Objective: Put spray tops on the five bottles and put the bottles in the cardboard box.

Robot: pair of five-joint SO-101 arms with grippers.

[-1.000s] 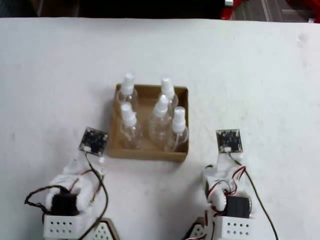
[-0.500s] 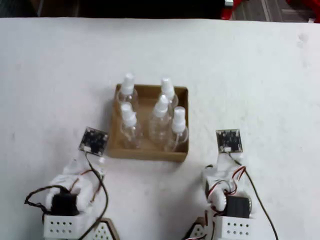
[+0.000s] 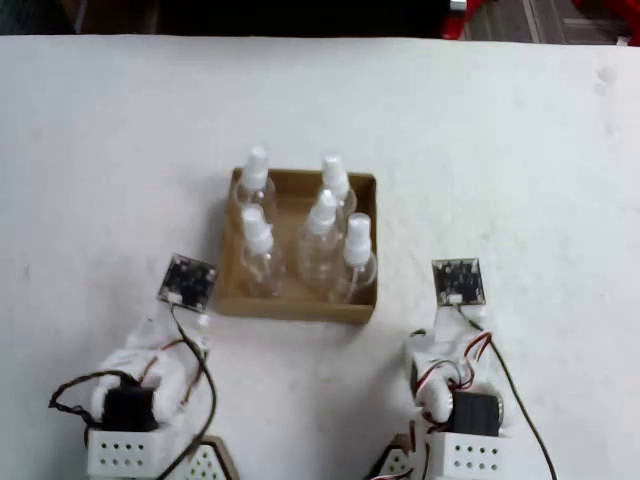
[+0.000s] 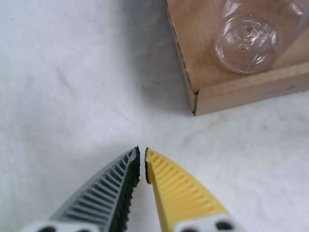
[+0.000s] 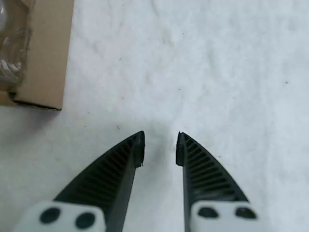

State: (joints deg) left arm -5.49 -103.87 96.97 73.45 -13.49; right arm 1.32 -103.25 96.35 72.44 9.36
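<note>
- Sitting inside the shallow brown cardboard box point(image 3: 297, 303) are all five clear plastic bottles point(image 3: 318, 245), each upright and each with a white spray top point(image 3: 257, 160) on it.
- Layout from the high view: back-left bottle point(image 3: 252, 198) and back-right bottle point(image 3: 340, 195) stand by the far wall. The front-left bottle point(image 3: 259, 265) and front-right bottle point(image 3: 357, 270) are nearer the arms, and the fifth is squeezed in between them, right of centre.
- That box sits on a white table point(image 3: 520, 150), out in front of the two arms and between them.
- Left gripper point(image 4: 141, 155) has one grey ribbed finger and one yellow one. The tips are pinched down to a thin sliver with nothing in them, over bare table near the box's corner point(image 4: 195, 104).
- A round see-through bottle base point(image 4: 246, 43) shows inside that corner in the left wrist view.
- Right gripper point(image 5: 160, 145) has two black ribbed fingers with a narrow gap between the tips and holds nothing. It's over bare table, with the box's other near corner point(image 5: 46, 63) off to one side.
</note>
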